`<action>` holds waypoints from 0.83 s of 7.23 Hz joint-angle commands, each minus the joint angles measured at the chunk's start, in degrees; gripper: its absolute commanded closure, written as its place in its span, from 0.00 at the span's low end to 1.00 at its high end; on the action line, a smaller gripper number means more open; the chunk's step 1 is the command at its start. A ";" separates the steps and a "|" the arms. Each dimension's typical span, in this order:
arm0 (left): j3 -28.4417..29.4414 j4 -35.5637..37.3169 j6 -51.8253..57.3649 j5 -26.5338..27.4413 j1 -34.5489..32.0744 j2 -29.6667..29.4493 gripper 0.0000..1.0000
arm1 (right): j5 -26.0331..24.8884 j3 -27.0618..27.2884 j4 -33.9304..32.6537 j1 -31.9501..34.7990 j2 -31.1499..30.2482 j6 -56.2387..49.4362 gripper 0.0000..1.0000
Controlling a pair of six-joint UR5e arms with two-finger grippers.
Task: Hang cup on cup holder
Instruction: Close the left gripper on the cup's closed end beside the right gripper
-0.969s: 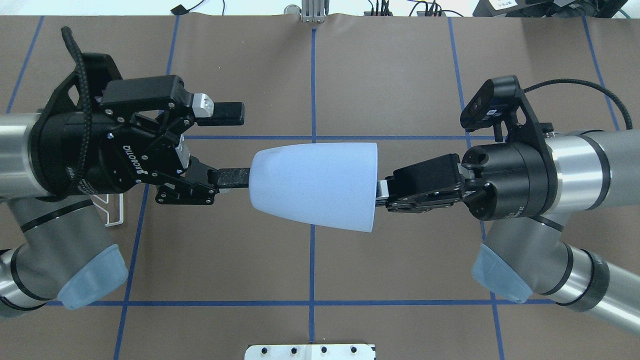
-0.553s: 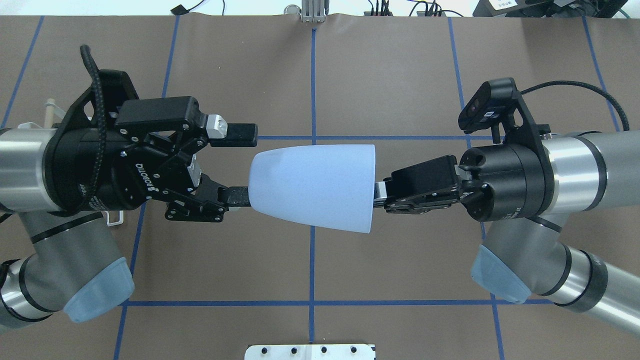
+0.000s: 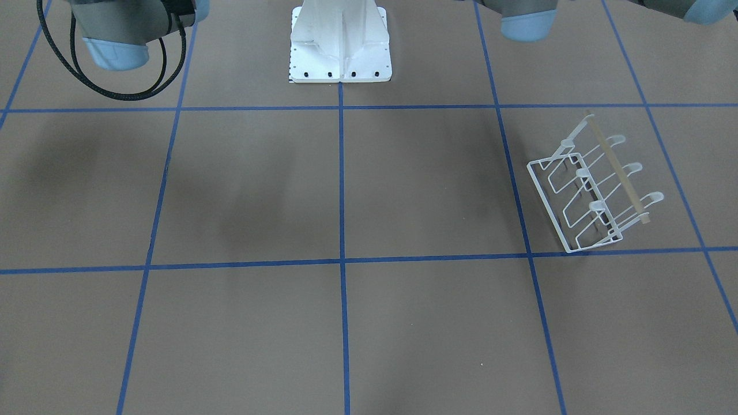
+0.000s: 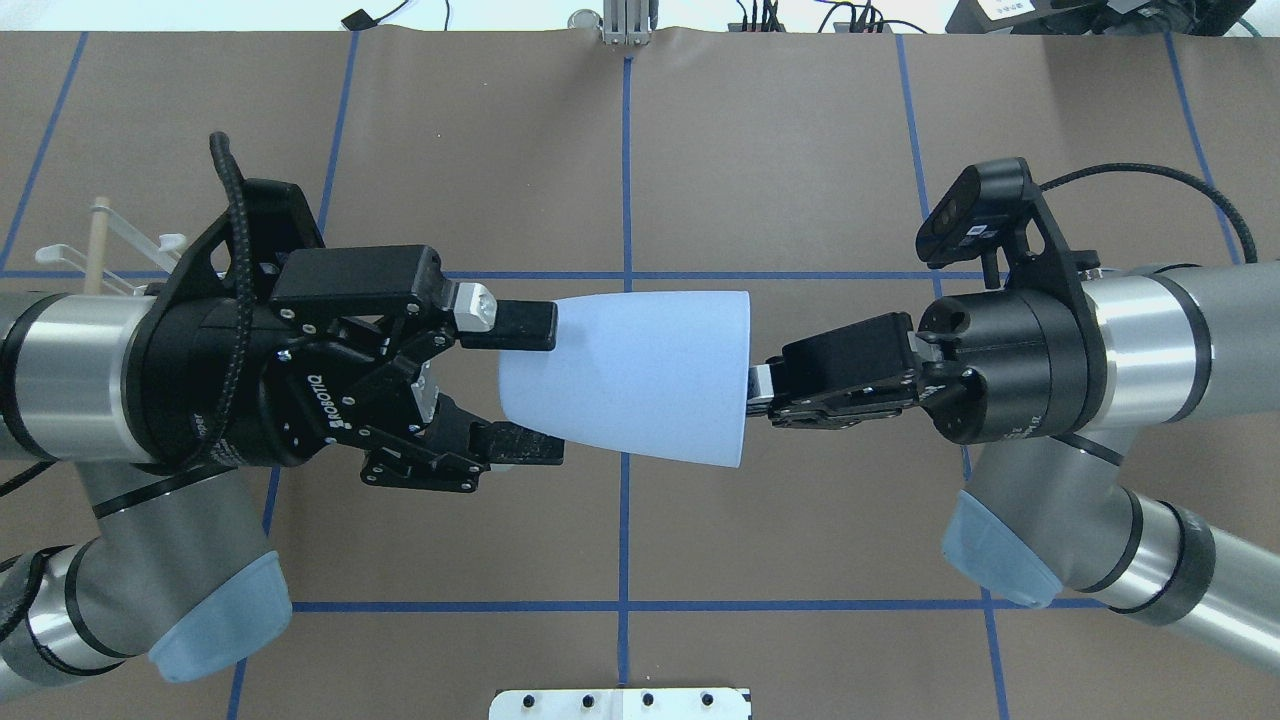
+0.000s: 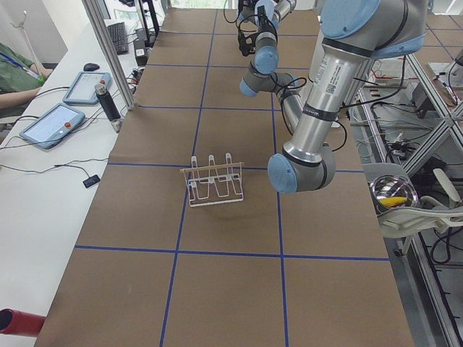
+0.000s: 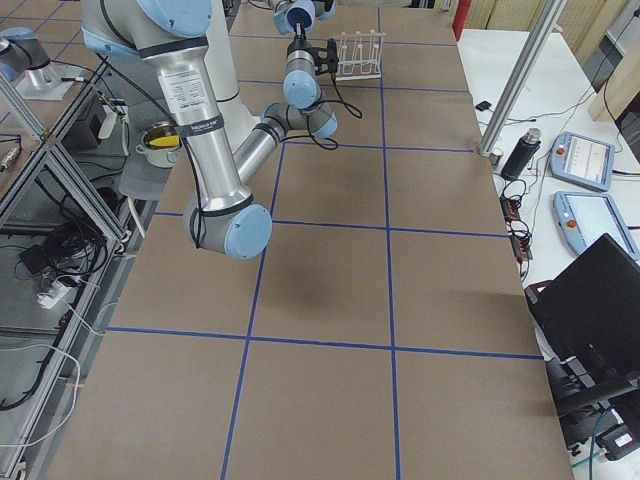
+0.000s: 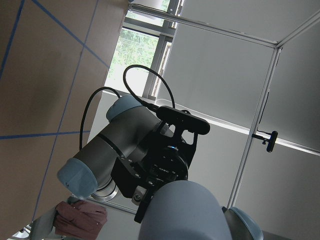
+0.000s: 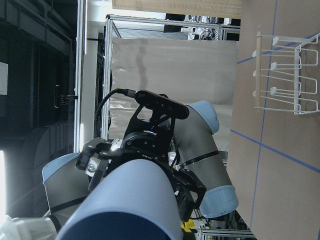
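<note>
Pale-blue plastic tumbler [image 4: 640, 375] hanging sideways above the worktop [image 4: 800, 150], right end effector [image 4: 757, 388] pinching its rim.
Spread left end effector [image 4: 552, 388], having advanced, is now straddling the narrow base; white wire rack [image 4: 97, 245] is peeking from behind it.

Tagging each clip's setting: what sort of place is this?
Probably a robotics lab workcell: a table covered in brown sheet with a blue tape grid, teach pendants on a white side bench, and an aluminium frame post at the table's edge.
</note>
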 commanded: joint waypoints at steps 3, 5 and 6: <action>0.06 -0.09 0.24 0.03 0.10 -0.11 0.03 | 0.07 0.35 0.00 -0.09 -0.11 0.07 1.00; -0.12 -0.09 0.24 -0.06 0.19 -0.10 0.03 | 0.16 0.26 0.00 -0.27 -0.19 0.07 1.00; -0.20 -0.17 0.24 -0.06 0.19 -0.02 0.07 | 0.16 0.17 0.00 -0.36 -0.28 0.07 1.00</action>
